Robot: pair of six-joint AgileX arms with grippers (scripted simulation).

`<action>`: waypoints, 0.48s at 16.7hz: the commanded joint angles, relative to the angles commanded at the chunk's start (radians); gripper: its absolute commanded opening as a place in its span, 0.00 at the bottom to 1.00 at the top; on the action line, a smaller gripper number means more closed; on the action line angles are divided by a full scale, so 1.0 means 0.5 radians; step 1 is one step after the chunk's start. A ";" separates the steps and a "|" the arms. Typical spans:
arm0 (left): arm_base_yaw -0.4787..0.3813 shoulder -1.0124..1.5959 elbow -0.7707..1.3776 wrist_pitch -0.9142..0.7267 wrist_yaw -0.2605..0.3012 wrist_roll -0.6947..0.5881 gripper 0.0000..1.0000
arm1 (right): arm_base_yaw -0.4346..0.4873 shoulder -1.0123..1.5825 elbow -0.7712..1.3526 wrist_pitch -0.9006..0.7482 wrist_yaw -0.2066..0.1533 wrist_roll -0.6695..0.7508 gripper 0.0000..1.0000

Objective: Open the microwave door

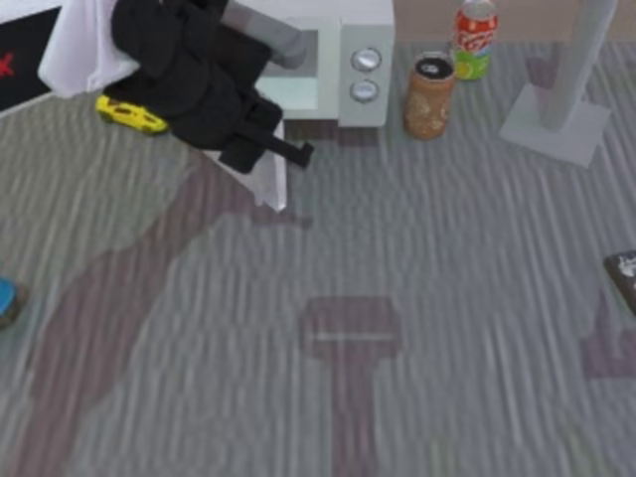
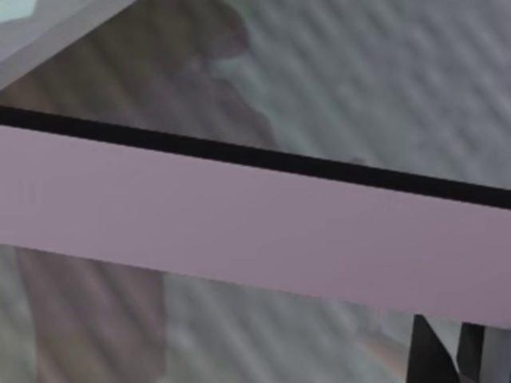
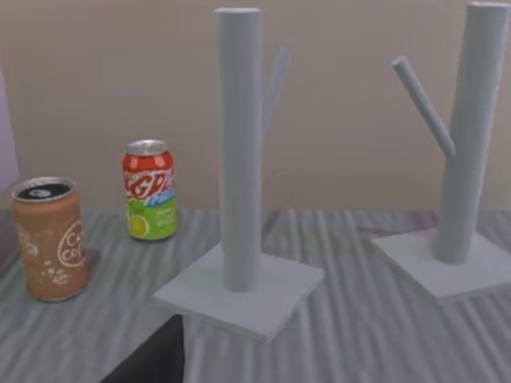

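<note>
The microwave, a boxy pale grey-white oven with two silver knobs, stands at the far edge of the tabletop, left of centre. Its door is already swung well out, seen edge-on as a pale panel projecting toward the near side, so the task appears largely done. The left gripper sits against the door's free edge; whether its jaws grip anything cannot be told. The right arm is not visible from above.
</note>
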 joint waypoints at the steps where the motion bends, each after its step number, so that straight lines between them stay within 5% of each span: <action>1: 0.000 0.000 0.000 0.000 0.000 0.000 0.00 | 0.000 0.000 0.000 0.000 0.000 0.000 1.00; 8: 0.055 -0.048 -0.062 -0.014 0.094 0.159 0.00 | 0.000 0.000 0.000 0.000 0.000 0.000 1.00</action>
